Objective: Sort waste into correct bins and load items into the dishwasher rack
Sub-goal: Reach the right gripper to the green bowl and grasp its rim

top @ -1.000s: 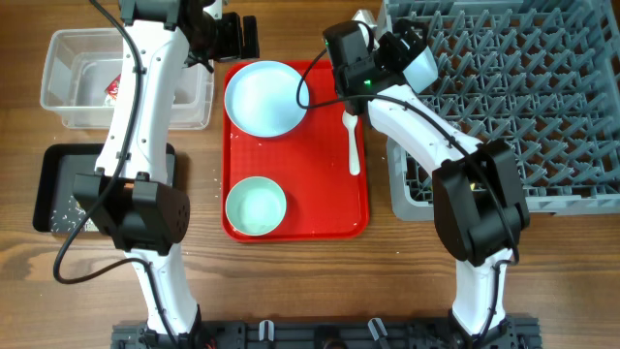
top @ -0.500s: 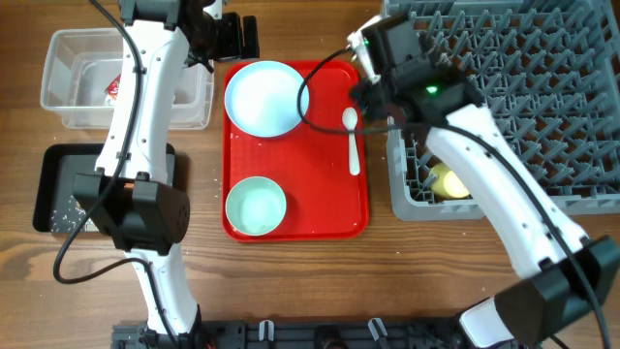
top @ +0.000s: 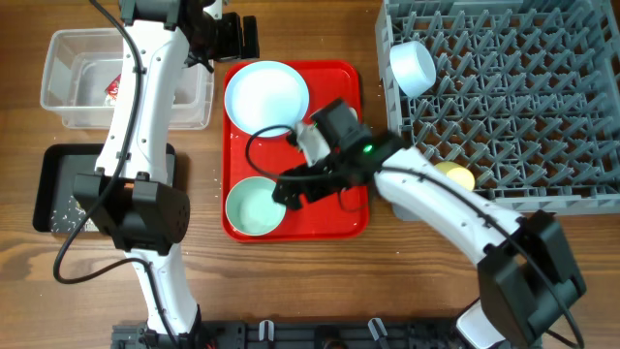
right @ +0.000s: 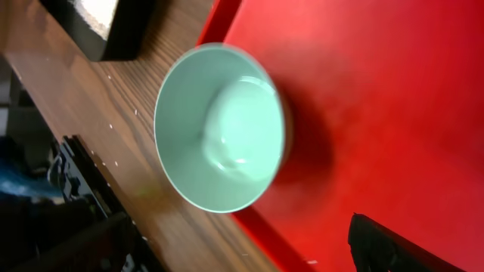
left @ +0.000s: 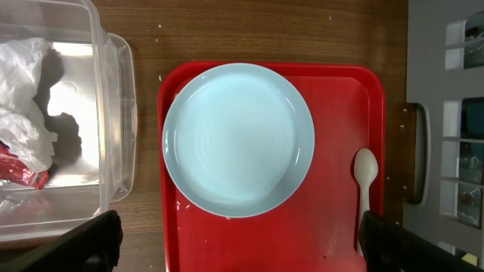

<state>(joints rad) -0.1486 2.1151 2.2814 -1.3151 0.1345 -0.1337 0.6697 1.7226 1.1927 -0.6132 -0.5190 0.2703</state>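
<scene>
the right claw (top: pixel 300 189) hangs spread wide and empty just beside the pale green bowl (top: pixel 256 206) on the red tray (top: pixel 329 221). the left claw (top: pixel 234 37), wide open and empty too, hovers over the desk (top: pixel 291 291) near the pale blue plate (top: pixel 266 97).

Overhead faces straight down; wrist views closely share the red tray (top: pixel 334 87)

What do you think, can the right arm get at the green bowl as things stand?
Probably yes: the right gripper hovers open beside the green bowl, upright on the red tray, with nothing between them.
</scene>
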